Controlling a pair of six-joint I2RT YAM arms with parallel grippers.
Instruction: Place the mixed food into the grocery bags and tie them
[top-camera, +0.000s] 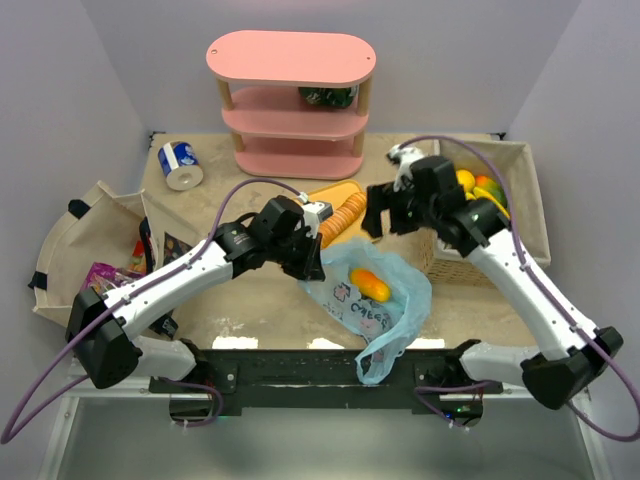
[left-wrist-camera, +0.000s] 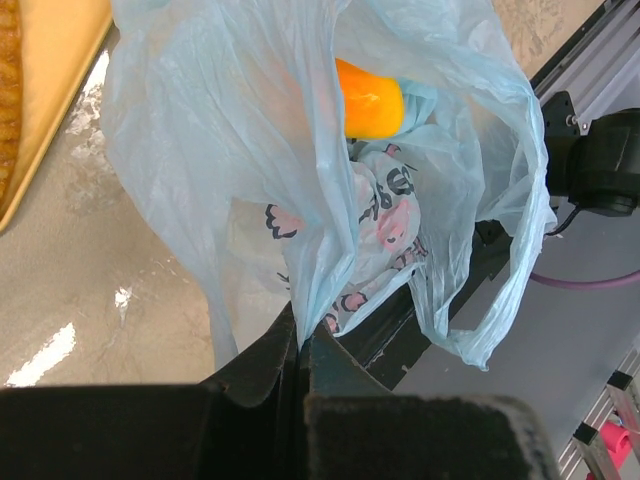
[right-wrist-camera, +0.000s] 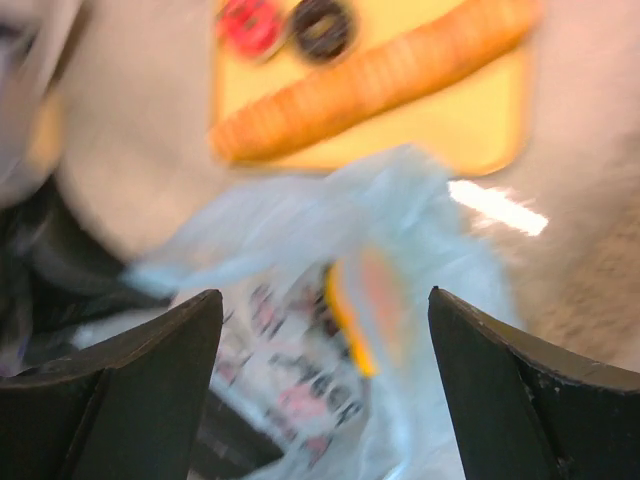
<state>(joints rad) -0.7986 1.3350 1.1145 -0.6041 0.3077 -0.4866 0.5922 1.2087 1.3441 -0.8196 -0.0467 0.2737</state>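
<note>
A light-blue grocery bag with cartoon prints lies at the table's near middle, with an orange fruit inside. My left gripper is shut on the bag's left rim; its wrist view shows the film pinched between the closed fingers and the fruit beyond. My right gripper hangs open above the bag's far edge, nothing between its fingers. Its blurred view looks down on the bag. More mixed food: yellow fruit in the right basket, snack packets at left.
A long sliced loaf lies on a yellow board behind the bag, with a doughnut and a red item beside it. A wicker basket stands right, a cream fabric holder left. Behind are a can and a pink shelf.
</note>
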